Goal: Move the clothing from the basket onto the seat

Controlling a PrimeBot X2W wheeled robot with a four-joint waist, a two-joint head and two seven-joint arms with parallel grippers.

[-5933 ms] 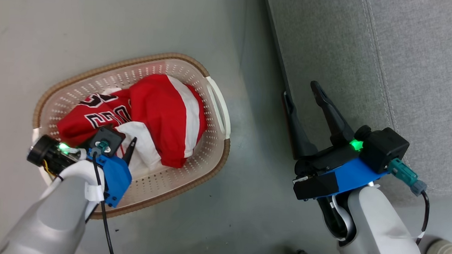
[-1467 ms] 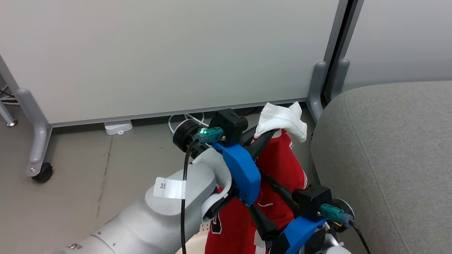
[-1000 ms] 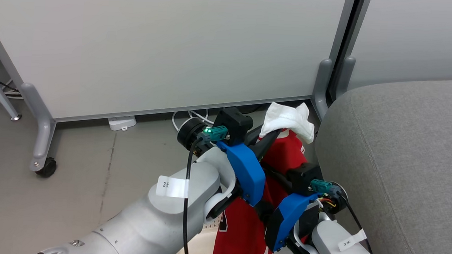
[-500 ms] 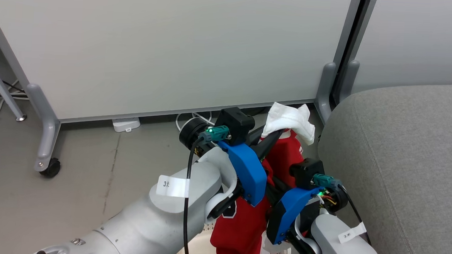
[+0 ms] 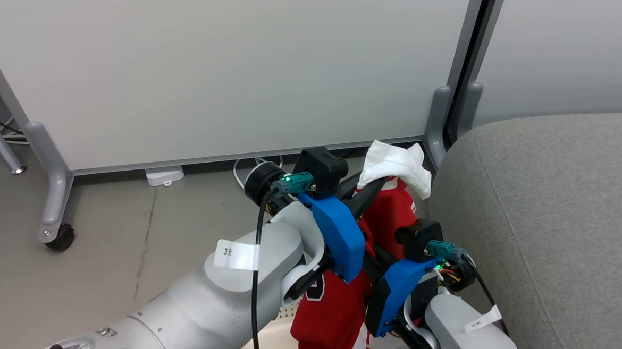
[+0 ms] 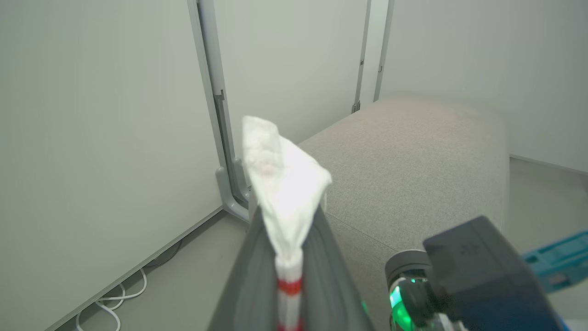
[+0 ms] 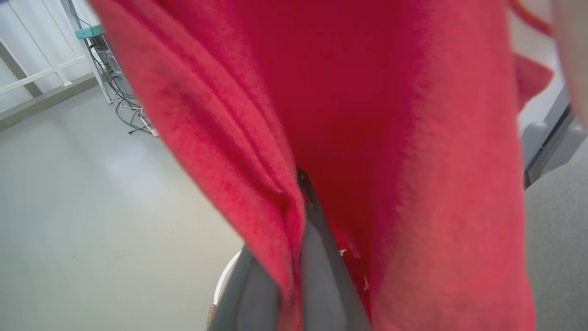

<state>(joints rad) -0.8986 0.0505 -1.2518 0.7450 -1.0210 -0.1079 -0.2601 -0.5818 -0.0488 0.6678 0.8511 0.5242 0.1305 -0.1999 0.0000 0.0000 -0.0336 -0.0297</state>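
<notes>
Lifted out of the cream perforated plastic laundry basket (image 5: 267, 348) where it lay some six seconds ago, the soft red sports clothing (image 5: 388, 216) now hangs in the air just beside the rounded end of the large grey fabric sofa (image 5: 554, 208), not lying on it. Within the last second the right gripper (image 7: 301, 193), spread wide before, has clamped shut on a fold of the red cloth.

The left gripper (image 5: 372, 187) is clenched on the clothing's white trim (image 6: 280, 184), which bunches out above its fingertips. From that pinch the red fabric drops straight down alongside the sofa's end. The right gripper grasps it lower down, nearer the sofa than the left arm's blue mount (image 5: 337, 234). In the right wrist view a red fold is squeezed between its two grey fingers (image 7: 321, 276), and the rest of the cloth drapes round them. Black-and-white lettering (image 5: 315, 292) shows on the lower hanging part. The basket stands on the floor (image 5: 98, 270) below the clothing, off the sofa's end. The cloth's lowest part hangs over its rim, and whether it touches the basket I cannot tell.
</notes>
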